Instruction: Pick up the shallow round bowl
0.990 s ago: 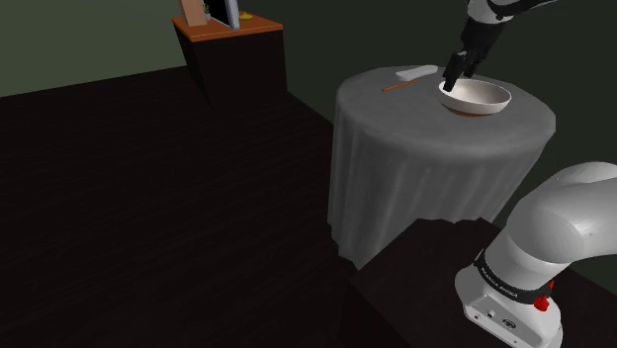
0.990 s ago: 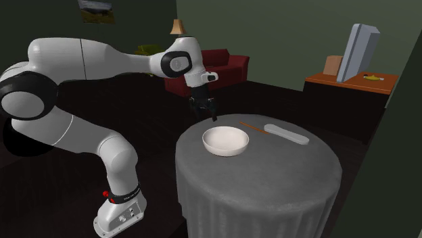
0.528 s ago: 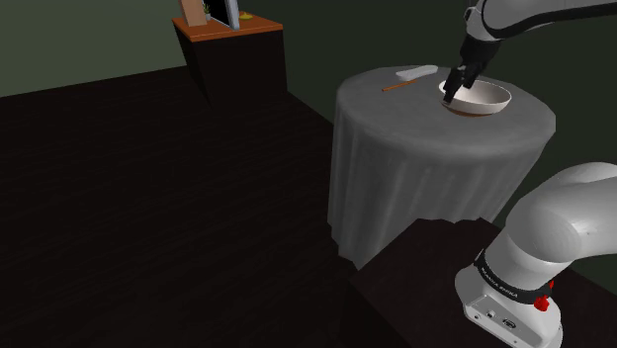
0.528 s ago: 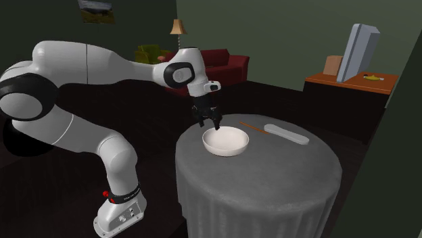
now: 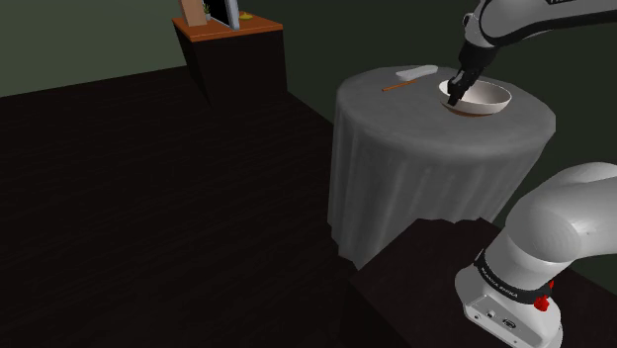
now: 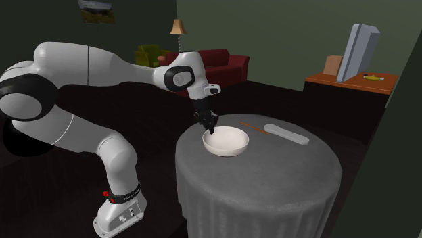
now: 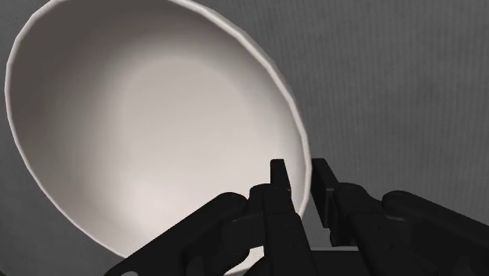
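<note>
The gripper (image 7: 300, 166) hides the nearest rim of the bowl (image 7: 141, 133); the shoulder view's top edge cuts the arm (image 5: 524, 18), upper right.

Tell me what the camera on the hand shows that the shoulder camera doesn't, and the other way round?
The hand camera adds the smooth inside of the white bowl, close up. The shoulder camera adds the whole cloth-covered table, a pale utensil and thin stick beyond the bowl, a cabinet, and the arm's base. Both share the bowl with the black pincer at its rim.

Dim room renders; soft shading, no glare or blur
</note>
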Robot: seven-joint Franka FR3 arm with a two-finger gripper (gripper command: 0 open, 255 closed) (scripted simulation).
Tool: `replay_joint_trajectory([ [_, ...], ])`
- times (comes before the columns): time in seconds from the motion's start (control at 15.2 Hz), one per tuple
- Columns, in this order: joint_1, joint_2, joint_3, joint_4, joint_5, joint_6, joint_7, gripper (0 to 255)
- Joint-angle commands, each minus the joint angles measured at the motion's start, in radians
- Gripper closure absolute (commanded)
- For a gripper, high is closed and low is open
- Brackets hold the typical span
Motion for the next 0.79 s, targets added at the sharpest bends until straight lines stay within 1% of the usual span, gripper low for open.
replay_joint_trajectory([
  [0.0, 0.000, 0.000, 0.000, 0.000, 0.000, 0.000, 0.000, 255],
  [0.26, 0.000, 0.000, 0.000, -0.002, -0.001, 0.002, 0.001, 255],
  [0.73, 0.008, -0.003, 0.018, 0.088, 0.021, -0.091, -0.013, 255],
])
